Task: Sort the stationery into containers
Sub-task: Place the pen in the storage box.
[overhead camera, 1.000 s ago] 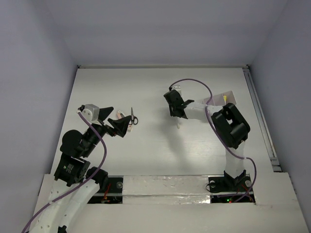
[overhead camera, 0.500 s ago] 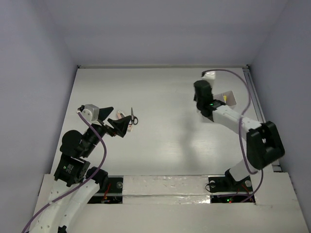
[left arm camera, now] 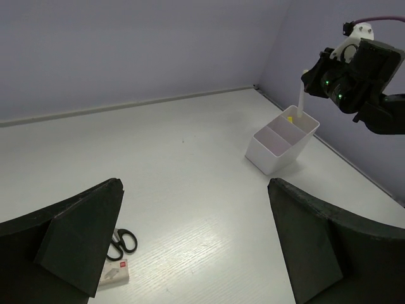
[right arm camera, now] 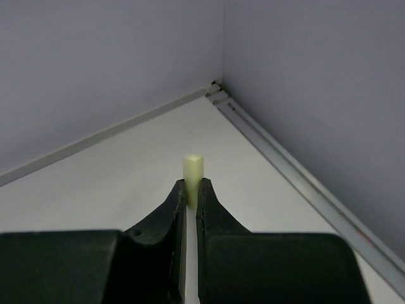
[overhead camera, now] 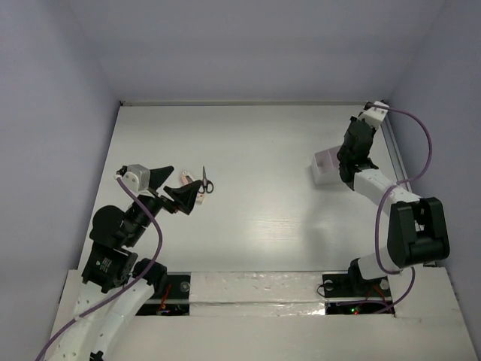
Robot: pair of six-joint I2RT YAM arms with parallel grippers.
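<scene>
My right gripper [right arm camera: 192, 188] is shut on a thin white pen [right arm camera: 192, 170] with a pale yellow end, held upright. In the left wrist view the pen [left arm camera: 300, 101] hangs from that gripper [left arm camera: 316, 79] just over the far compartment of the whitish three-compartment box [left arm camera: 273, 151], where a yellow pen end [left arm camera: 290, 118] shows inside. From above, the right gripper [overhead camera: 350, 153] is over the right end of the box [overhead camera: 326, 166]. My left gripper [left arm camera: 195, 209] is open and empty, low over the table. Small black-handled scissors [left arm camera: 120, 242] and a tiny pale block [left arm camera: 115, 271] lie by its left finger; the scissors also show from above [overhead camera: 206, 181].
A metal rail [overhead camera: 396, 169] runs along the table's right edge, close behind the box. Purple-grey walls close in the table on the back and both sides.
My right arm has swung from the middle of the table to the right rear, carrying the pen to the box. The left arm has stayed still.
</scene>
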